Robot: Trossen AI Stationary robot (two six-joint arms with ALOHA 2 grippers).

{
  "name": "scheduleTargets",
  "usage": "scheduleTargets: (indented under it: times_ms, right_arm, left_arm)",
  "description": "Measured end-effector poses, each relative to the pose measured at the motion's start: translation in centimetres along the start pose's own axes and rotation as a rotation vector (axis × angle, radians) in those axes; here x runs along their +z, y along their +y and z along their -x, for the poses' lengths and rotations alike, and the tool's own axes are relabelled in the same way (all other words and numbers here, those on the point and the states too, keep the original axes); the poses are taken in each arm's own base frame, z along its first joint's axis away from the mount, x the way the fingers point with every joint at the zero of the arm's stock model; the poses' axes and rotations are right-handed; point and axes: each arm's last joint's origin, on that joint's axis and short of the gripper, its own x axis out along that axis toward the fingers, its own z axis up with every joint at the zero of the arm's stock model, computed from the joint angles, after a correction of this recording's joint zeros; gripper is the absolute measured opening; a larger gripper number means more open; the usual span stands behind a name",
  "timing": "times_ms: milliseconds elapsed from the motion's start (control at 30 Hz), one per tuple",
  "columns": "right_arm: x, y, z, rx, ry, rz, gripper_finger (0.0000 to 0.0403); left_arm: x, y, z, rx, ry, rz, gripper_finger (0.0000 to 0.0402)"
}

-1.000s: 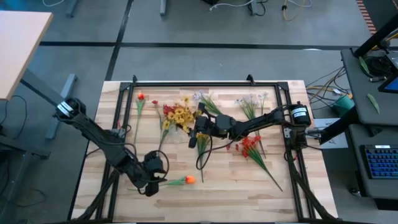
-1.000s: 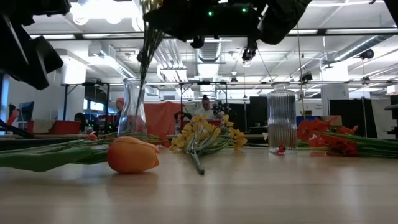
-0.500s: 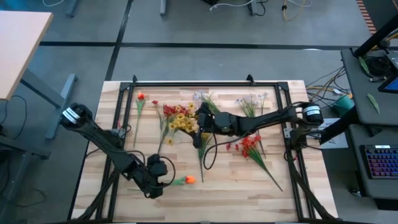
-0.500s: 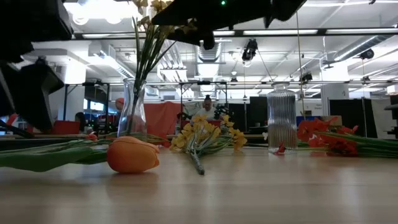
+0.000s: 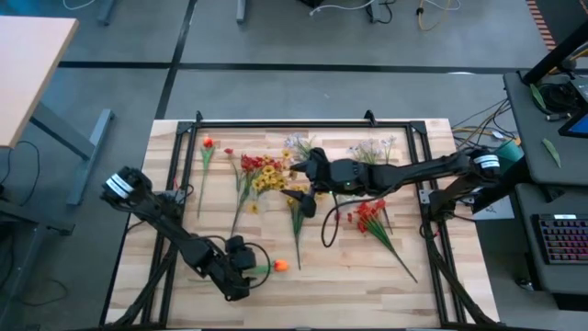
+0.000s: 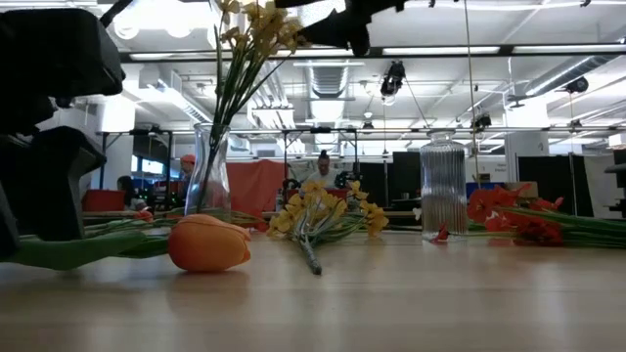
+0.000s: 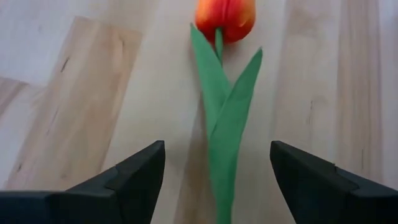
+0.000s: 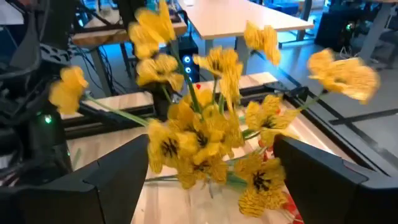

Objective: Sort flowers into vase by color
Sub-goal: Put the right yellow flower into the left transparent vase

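Observation:
An orange tulip [image 7: 225, 17] lies on the wooden table near its front edge, its green stalk [image 7: 222, 155] flat on the boards. My left gripper [image 7: 216, 158] is open and low, one finger on each side of the stalk, touching nothing. A spray of yellow flowers [image 6: 256, 29] stands with its stalks in a clear vase [image 6: 208, 176]. My right gripper [image 8: 211, 142] is open at blossom height, the yellow blossoms [image 8: 199, 134] right before its fingers. In the high view it is at mid-table [image 5: 296, 170].
Another yellow bunch [image 6: 323, 215] lies flat at mid-table, stalk toward the near edge. A ribbed glass vase [image 6: 443, 186] stands farther right. Red flowers [image 5: 367, 216] lie at the right, more red ones [image 5: 248, 162] and white sprays [image 5: 375, 149] toward the back. People show in the room behind.
My right gripper has let go of the yellow spray and drawn back toward the right edge; the spray has sunk lower and now stands in the clear vase. My left gripper has moved toward the table's right and near edges, down over the tulip's stalk.

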Motion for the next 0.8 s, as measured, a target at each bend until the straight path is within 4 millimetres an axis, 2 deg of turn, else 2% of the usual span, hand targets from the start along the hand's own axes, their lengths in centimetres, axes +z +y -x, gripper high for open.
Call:
scheduleTargets:
  times_ms: [133,300,467,700,800]
  right_arm:
    - [0.3,0.0,0.7,-0.001,0.023,-0.037,0.0327]
    - [-0.8,-0.4,1.0,-0.118,0.129,-0.025,0.0326]
    - [-1.9,-0.6,0.7,-0.185,0.203,0.005,0.0326]
    - [-2.4,-0.7,0.6,-0.197,0.230,0.006,0.0326]
    - [-3.3,-0.7,-0.5,-0.239,0.236,0.015,0.0326]
  left_arm:
    - [0.3,-0.5,0.4,0.034,0.029,-0.024,0.0274]
    - [0.6,-0.9,1.4,0.092,0.040,-0.054,0.0274]
    - [0.5,-1.4,2.3,0.127,0.028,-0.069,0.0274]
    - [0.5,-2.2,3.6,0.174,0.010,-0.089,0.0274]
    - [0.5,-2.5,4.0,0.194,0.003,-0.096,0.0274]
